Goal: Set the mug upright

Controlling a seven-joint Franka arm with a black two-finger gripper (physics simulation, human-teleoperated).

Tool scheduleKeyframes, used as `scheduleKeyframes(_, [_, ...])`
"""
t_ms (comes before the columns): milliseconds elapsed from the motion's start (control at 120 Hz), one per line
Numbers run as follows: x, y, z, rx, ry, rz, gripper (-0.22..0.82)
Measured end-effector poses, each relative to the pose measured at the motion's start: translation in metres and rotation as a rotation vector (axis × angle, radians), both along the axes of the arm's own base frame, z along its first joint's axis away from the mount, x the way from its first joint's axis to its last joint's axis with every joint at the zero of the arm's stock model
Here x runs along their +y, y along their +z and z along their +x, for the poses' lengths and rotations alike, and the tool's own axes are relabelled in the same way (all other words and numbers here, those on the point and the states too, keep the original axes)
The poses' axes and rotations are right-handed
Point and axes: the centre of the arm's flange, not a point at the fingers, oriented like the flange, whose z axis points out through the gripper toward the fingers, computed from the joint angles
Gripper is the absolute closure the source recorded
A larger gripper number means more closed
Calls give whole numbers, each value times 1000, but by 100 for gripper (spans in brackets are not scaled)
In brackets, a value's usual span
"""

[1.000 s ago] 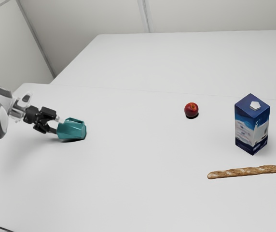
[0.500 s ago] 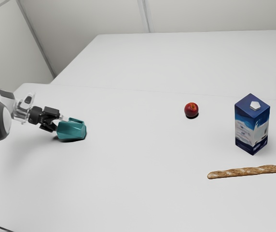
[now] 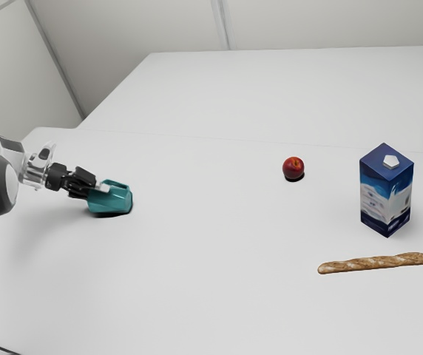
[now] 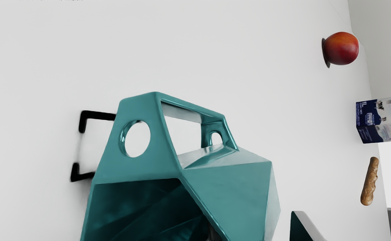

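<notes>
At the mug (image 3: pixel 115 198), hand (image 3: pixel 99 191) (fingers (image 4: pixel 304 228) apart)

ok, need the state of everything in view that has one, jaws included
Mug: on its side, mouth toward the jaws
Jaws: open, one finger clear of the mug's outer wall
Carton: upright, cap on
Red fruit: whole, unheld
Baguette: lying flat, whole
</notes>
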Motion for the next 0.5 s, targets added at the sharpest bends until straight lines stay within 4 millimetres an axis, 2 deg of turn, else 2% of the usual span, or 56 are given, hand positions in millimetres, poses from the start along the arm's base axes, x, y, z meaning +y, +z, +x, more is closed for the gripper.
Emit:
scheduleKeyframes(92, [0,1,0,-7,-2,1,61])
scheduleKeyframes(242, [-2,10,2,-26,-10,7,69])
scheduleKeyframes(342, [-7,25,6,-54,-23,15,74])
scheduleKeyframes(500, [-24,53,17,-106,-63,32,77])
